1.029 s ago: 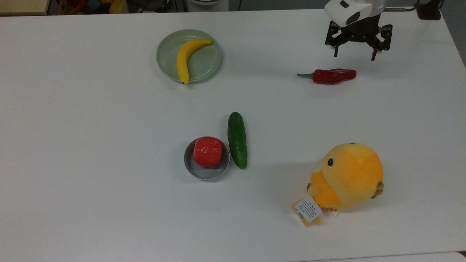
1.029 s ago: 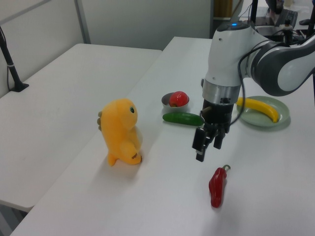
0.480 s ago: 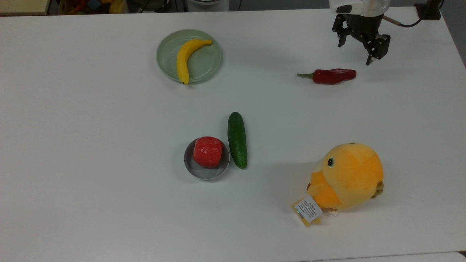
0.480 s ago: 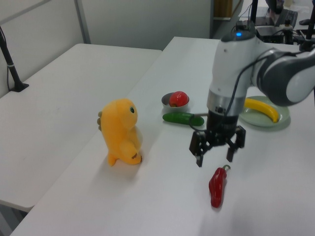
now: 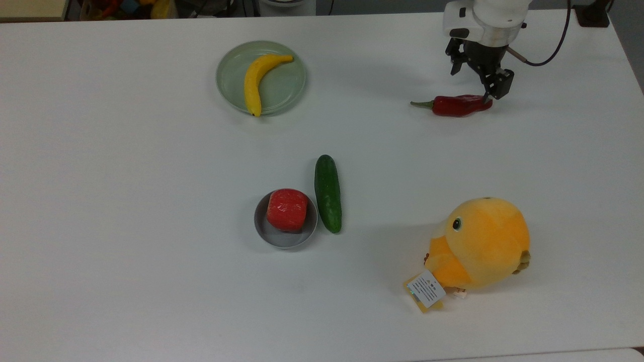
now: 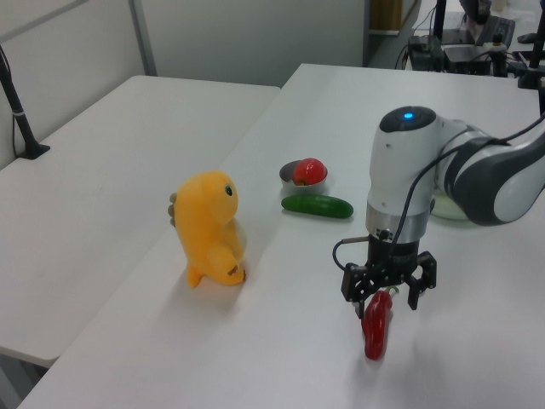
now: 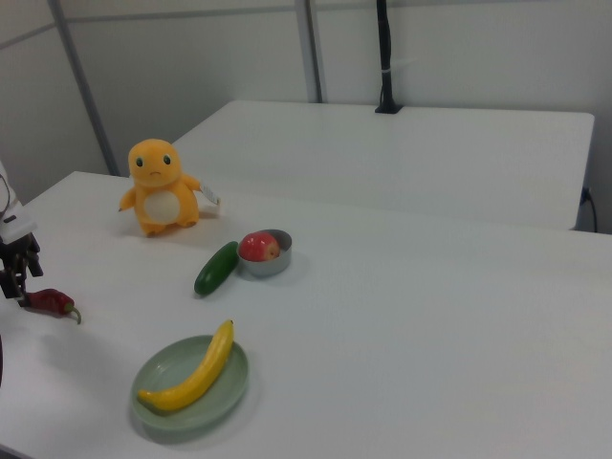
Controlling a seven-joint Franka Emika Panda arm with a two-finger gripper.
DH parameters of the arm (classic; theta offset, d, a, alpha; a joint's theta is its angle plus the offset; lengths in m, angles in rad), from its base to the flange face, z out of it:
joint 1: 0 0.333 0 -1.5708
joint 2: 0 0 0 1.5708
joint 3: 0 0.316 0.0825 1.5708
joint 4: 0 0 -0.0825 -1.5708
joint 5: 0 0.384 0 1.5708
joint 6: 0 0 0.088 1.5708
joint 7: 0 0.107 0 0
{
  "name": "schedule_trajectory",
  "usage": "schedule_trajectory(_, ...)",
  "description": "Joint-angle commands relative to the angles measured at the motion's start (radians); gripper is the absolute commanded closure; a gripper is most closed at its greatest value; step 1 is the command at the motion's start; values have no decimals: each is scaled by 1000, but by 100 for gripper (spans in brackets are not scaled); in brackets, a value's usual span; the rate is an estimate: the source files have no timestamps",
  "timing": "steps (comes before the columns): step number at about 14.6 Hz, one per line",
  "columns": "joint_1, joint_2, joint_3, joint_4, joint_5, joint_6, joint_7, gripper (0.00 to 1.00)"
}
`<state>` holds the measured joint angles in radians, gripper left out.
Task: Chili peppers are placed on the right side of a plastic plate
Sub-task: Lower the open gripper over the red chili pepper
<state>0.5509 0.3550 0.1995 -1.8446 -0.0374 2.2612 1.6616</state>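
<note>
Your gripper [image 5: 479, 80] is hanging low over the fat end of the chili pepper [image 5: 455, 105], and its jaws are standing apart with nothing between them. In the left view the gripper [image 6: 389, 285] is sitting right above the top of the chili pepper [image 6: 375, 325], one finger on each side. The chili pepper is lying flat on the white desk [image 5: 126, 201], with its green stem pointing toward the top view's left.

The plastic plate [image 5: 229, 75] is sitting well apart from the chili pepper, toward the top view's left. A yellow banana [image 5: 254, 80] is lying across the plate. The bare desk is lying between the chili pepper and the plate.

Other things are sitting lower in the top view. A green cucumber [image 5: 327, 193] is lying just beside a grey bowl [image 5: 282, 236], and a round red fruit [image 5: 287, 209] is sitting in that bowl. An orange plush toy [image 5: 480, 244] is standing near the top view's lower right, with a paper tag [image 5: 425, 289] on it. All of these are well apart from your gripper.
</note>
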Motion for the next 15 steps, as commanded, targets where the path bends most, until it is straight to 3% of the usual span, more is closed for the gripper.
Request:
schedule_trajectory(1, -3, 2, -5, -24, -35, 52, 58, 0)
schedule_trajectory(11, -29, 42, -5, -25, -93, 104, 81, 0)
schedule_trajectory(12, -29, 48, -5, -25, -101, 104, 81, 7)
schedule_trajectory(13, -29, 51, -5, -25, -104, 104, 81, 24)
schedule_trajectory(15, -26, 53, -5, -27, -113, 104, 81, 31)
